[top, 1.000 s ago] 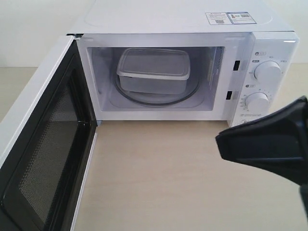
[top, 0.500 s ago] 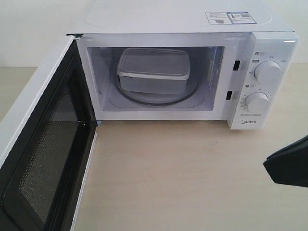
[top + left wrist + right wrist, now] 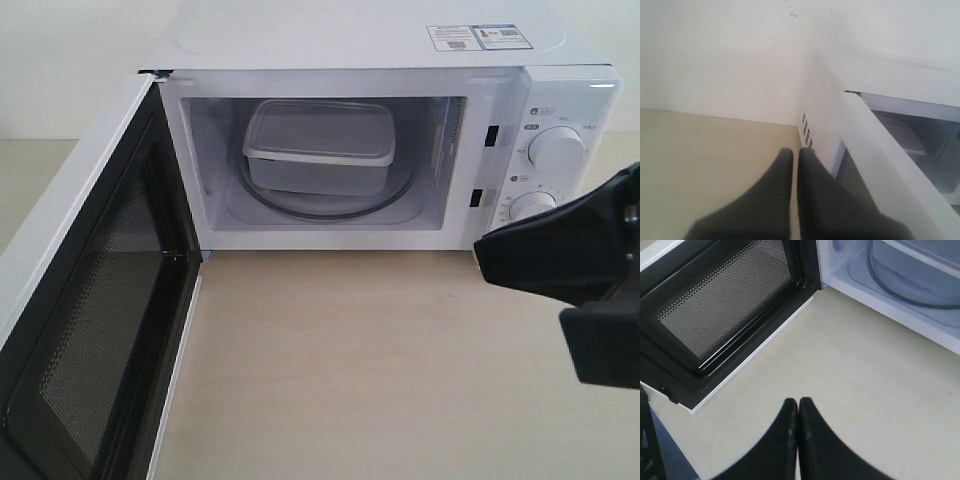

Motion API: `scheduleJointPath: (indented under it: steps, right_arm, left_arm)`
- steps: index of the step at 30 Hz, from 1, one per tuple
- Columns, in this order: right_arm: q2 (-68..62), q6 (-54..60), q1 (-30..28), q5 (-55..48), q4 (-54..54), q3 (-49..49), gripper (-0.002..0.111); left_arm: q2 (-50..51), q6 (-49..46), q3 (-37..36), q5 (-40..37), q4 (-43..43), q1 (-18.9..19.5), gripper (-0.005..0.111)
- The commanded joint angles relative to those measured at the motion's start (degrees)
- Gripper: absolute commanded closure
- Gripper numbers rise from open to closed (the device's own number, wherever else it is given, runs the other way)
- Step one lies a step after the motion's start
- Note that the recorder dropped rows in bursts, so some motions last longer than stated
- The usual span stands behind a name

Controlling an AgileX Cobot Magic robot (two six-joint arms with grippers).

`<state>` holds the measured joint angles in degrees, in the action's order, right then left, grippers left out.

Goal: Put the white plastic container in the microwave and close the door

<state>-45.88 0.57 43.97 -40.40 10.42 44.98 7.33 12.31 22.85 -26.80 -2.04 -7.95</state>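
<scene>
The white plastic container sits lidded on the glass turntable inside the microwave. The door is swung wide open to the left, its dark mesh window facing inward. My right gripper hovers shut and empty over the table in front of the dial panel, covering part of the lower dial. In the right wrist view my right gripper points at the table before the cavity. My left gripper is shut and empty behind the door's hinge side, beside the microwave's vented side wall.
The pale wooden table stretches in front of the microwave. The open door's hinge side runs close beside my left gripper. The upper dial and stickers show on the microwave. A white wall stands behind.
The right gripper, drawn back to the lower right edge half a second ago, has come back left and up in front of the dial panel. Container and door have not moved.
</scene>
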Motion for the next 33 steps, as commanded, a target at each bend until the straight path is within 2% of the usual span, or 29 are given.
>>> scheduleJointPath:
  steps: [1,17,19,21,23,25,29,33]
  right_arm:
    - [0.09,-0.05,-0.03,1.2,0.11,-0.29,0.108]
    - [0.09,-0.05,-0.03,1.7,0.2,-0.29,0.108]
    - [0.09,0.46,-1.51,0.89,0.61,-0.29,0.108]
    - [1.43,5.38,-4.86,-0.41,-1.65,-0.29,0.108]
    - [3.19,4.06,-10.18,0.78,-0.48,-0.43,0.108]
    - [6.35,4.06,-17.13,7.99,1.66,-1.77,0.108]
    - [14.88,4.06,-31.01,24.64,12.68,-8.5,0.108]
    - [25.5,5.28,-39.3,28.03,13.03,-16.56,0.108]
  left_arm:
    - [-0.07,0.7,-6.61,10.78,-4.01,0.04,0.102]
    - [-0.07,0.15,-7.16,10.18,-4.01,0.04,0.102]
    - [-0.07,0.15,-7.16,10.18,-4.01,0.04,0.102]
    - [-0.07,0.15,-7.16,10.18,-4.01,0.04,0.102]
    - [-0.07,0.06,-7.16,10.18,-4.01,0.04,0.102]
    - [-0.07,0.06,-7.16,10.18,-4.01,0.04,0.102]
    - [-0.07,0.06,-7.16,10.18,-4.01,0.04,0.102]
    - [-0.07,0.06,-7.16,10.18,-4.01,0.04,0.102]
